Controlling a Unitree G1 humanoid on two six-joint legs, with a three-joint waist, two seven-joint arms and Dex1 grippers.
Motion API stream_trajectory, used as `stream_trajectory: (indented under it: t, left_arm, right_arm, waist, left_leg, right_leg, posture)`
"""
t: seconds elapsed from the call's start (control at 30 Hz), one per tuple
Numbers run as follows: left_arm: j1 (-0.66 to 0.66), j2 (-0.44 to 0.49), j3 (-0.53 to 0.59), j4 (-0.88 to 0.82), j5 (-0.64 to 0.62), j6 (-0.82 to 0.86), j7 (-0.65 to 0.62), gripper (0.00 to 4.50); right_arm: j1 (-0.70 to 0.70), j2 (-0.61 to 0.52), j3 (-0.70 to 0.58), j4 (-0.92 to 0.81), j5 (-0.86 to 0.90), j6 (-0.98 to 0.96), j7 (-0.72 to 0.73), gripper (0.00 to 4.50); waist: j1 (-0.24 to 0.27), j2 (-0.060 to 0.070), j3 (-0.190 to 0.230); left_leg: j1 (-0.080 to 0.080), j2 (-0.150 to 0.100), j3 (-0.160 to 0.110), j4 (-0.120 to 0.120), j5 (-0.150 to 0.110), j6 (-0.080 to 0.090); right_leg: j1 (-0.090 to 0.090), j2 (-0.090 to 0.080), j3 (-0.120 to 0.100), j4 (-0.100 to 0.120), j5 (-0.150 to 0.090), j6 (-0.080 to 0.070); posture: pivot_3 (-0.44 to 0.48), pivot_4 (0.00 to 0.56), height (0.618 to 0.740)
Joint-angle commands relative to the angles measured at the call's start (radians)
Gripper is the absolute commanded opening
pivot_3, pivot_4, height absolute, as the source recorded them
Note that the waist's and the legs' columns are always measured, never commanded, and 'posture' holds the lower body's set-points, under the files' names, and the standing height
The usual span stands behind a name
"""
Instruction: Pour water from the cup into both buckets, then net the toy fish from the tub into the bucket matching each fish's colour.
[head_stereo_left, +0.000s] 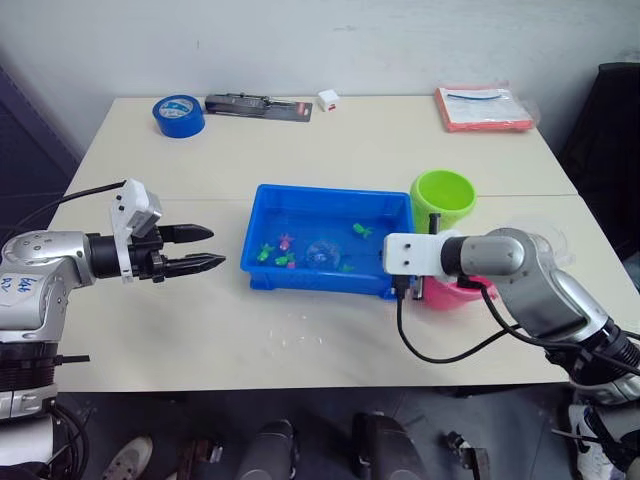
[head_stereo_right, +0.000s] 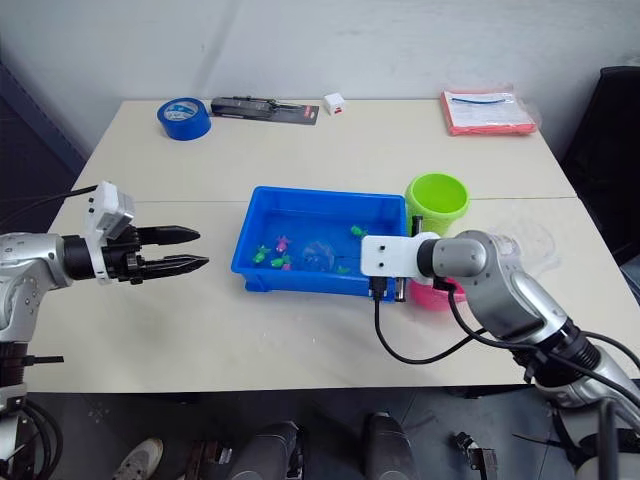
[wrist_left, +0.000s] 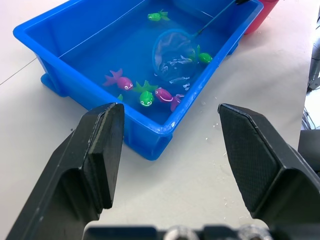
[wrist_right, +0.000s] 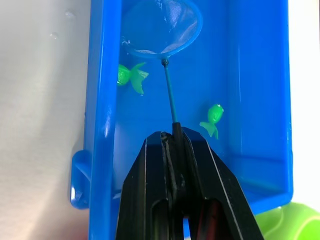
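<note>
The right gripper (wrist_right: 175, 137) is clamped on the thin handle of the net (wrist_right: 161, 27), holding it over the near right corner of the tub (head_stereo_left: 262, 200); the hoop lies low in the water among the toy fish (wrist_left: 146, 96), though whether it holds one is hard to tell; green and pink fish float scattered around it. The left gripper (head_stereo_left: 205, 248) hangs off the tub's left side, well apart from it, fingers spread and empty. The green bucket (head_stereo_left: 443, 198) stands just beside the tub's far right corner; the pink bucket (head_stereo_left: 452, 293) sits nearer, partly hidden behind the right arm; a blue tape roll (head_stereo_left: 179, 115) lies at the table's far left.
</note>
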Motion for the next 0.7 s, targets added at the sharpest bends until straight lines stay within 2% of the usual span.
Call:
stream_trajectory:
  t: [0.03, 0.7]
  left_arm:
    - [0.004, 0.031, 0.04, -0.04, -0.026, 0.007, 0.006, 3.26]
    - [0.06, 0.058, 0.088, -0.116, -0.074, 0.061, 0.048, 3.26]
  right_arm:
    - [-0.007, 0.017, 0.006, -0.005, -0.04, -0.017, 0.003, 0.8]
    - [-0.02, 0.2, 0.067, -0.006, -0.094, 0.004, 0.044, 0.8]
  waist:
    - [0.0, 0.0, 0.0]
    - [-0.002, 0.0, 0.0]
  left_leg:
    - [0.0, 0.0, 0.0, 0.0, 0.0, 0.0]
    - [0.0, 0.001, 0.0, 0.0, 0.0, -0.001]
  right_leg:
    - [0.0, 0.0, 0.0, 0.0, 0.0, 0.0]
    - [0.0, 0.001, 0.0, 0.0, 0.0, 0.0]
  posture:
    - [0.0, 0.15, 0.737]
    - [0.0, 0.15, 0.737]
